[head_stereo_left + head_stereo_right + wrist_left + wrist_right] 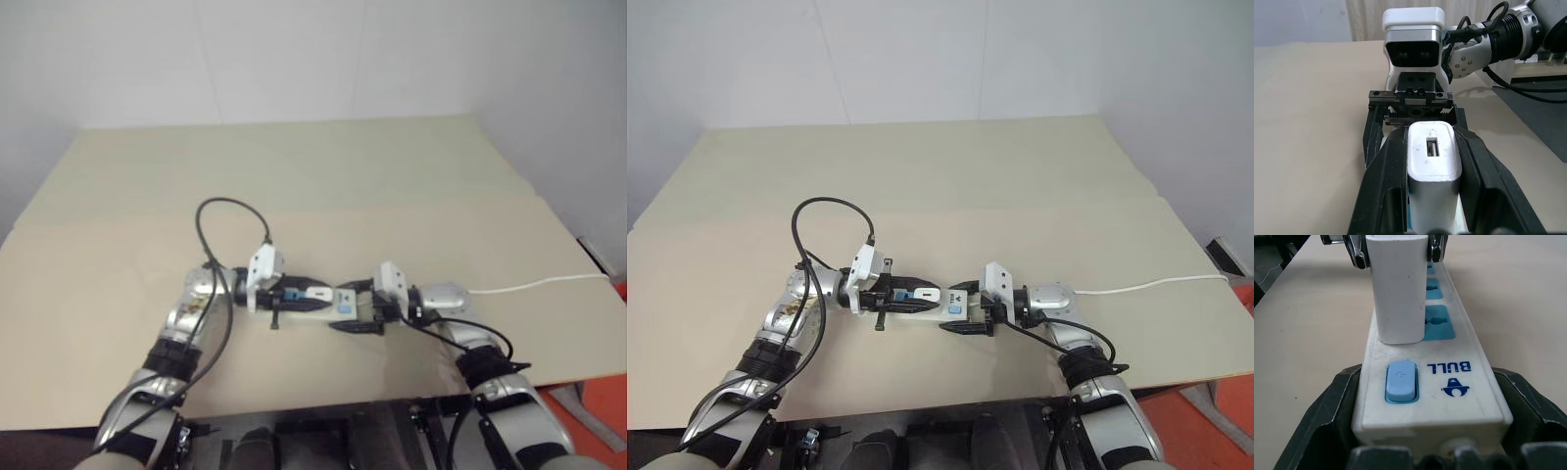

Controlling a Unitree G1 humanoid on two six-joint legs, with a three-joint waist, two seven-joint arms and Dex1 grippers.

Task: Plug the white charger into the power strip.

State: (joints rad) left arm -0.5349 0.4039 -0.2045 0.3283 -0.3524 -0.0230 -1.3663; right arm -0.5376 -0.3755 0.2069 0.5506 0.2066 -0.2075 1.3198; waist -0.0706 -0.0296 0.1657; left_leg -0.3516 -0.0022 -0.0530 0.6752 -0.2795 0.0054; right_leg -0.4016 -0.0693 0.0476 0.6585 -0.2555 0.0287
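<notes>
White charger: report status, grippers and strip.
Left gripper shut on white charger, standing over power strip. Right gripper clamps strip's button end. Seating unclear. Nothing in the way.

The white charger (1399,289) hid part of the power strip (1459,382) socket nearest the blue button (1400,381), so whether its prongs were seated could not be told. Its top ran past the picture's edge in the right wrist view. Beyond the charger, the strip's far sockets were barely visible, and the strip's cord end was in view near the bottom.
</notes>
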